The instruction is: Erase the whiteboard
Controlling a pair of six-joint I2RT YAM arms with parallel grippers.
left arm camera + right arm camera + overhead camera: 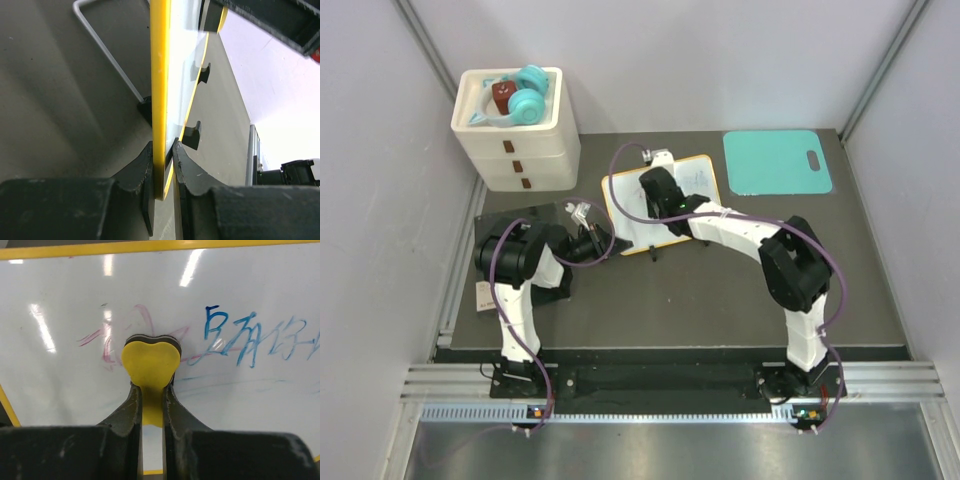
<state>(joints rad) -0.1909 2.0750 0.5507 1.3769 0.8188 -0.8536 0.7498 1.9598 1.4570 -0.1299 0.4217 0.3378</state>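
The whiteboard (655, 205), white with an orange-yellow frame, stands tilted on the dark table. My left gripper (600, 243) is shut on the whiteboard's frame edge (161, 100), seen edge-on in the left wrist view. My right gripper (665, 195) is shut on a yellow heart-shaped eraser (151, 365) with a black pad, pressed against the board face (75, 295). Smeared pink scribbles (102, 342) lie left of the eraser and blue writing (250, 337) lies to its right.
A white drawer unit (517, 130) with teal and red items on top stands at the back left. A teal mat (777, 161) with a handle hole lies at the back right. A black square pad (505, 235) lies under the left arm. The board's wire stand (107, 52) rests behind it.
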